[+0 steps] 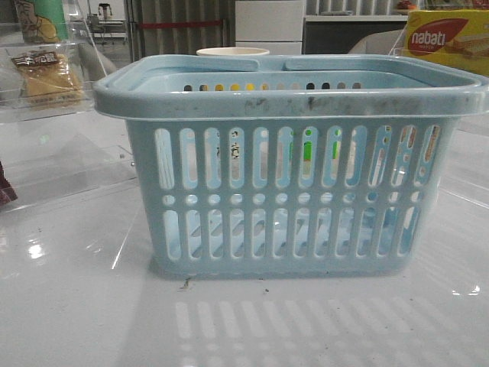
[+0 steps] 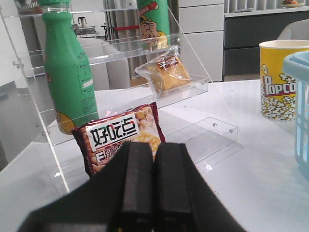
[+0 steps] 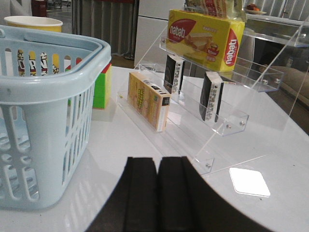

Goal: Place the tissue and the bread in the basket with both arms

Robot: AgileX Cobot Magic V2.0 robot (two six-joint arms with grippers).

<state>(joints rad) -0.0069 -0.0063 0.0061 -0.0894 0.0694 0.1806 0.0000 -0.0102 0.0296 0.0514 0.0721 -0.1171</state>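
The light-blue basket (image 1: 290,164) stands mid-table; it also shows in the right wrist view (image 3: 48,121), and its edge shows in the left wrist view (image 2: 301,92). The bread (image 2: 166,72), golden-brown in a clear wrapper, lies on an acrylic shelf at the far left (image 1: 46,76). Two black-and-grey tissue packs (image 3: 211,96) (image 3: 173,72) stand on edge on the right acrylic rack. My left gripper (image 2: 153,162) is shut and empty, short of the left shelf. My right gripper (image 3: 158,169) is shut and empty, between basket and rack. Neither gripper shows in the front view.
On the left shelf stand a green bottle (image 2: 67,72) and a red snack bag (image 2: 120,135). A popcorn cup (image 2: 280,79) stands behind the basket. On the right rack are a yellow nabati box (image 3: 205,36) and a tan box (image 3: 147,99); a green block (image 3: 102,87) stands beside the basket.
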